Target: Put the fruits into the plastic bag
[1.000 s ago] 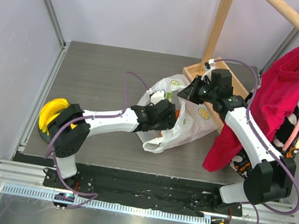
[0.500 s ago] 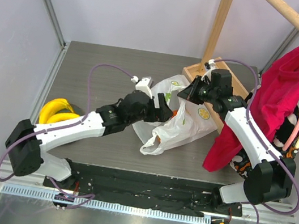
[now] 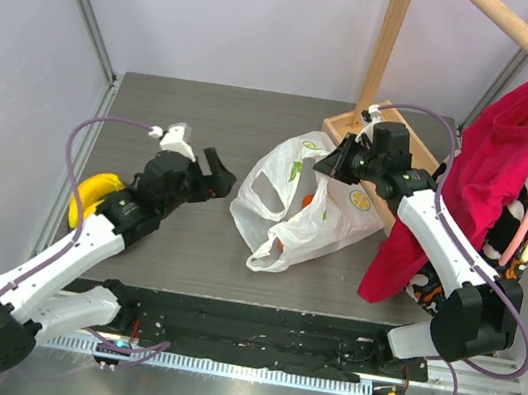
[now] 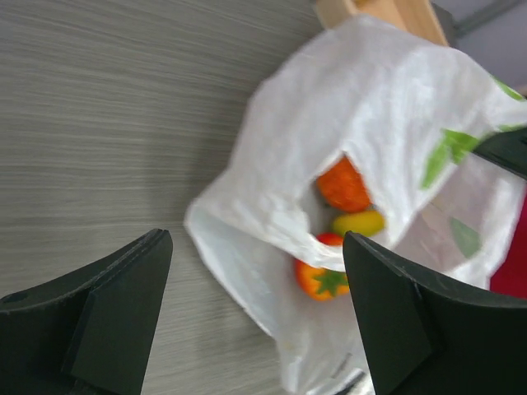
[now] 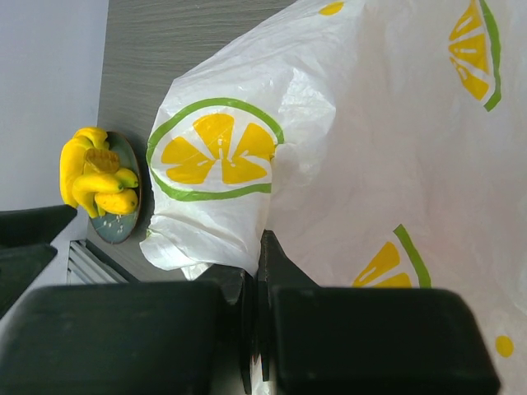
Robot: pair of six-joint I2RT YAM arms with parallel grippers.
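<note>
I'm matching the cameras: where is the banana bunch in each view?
Top external: banana bunch at mid-left, partly behind the left arm.
Left wrist: not in it.
Right wrist: far left, on the plate.
Shared landmark: the plastic bag.

Right claw pinches plastic bag; banana bunch on plate.
</note>
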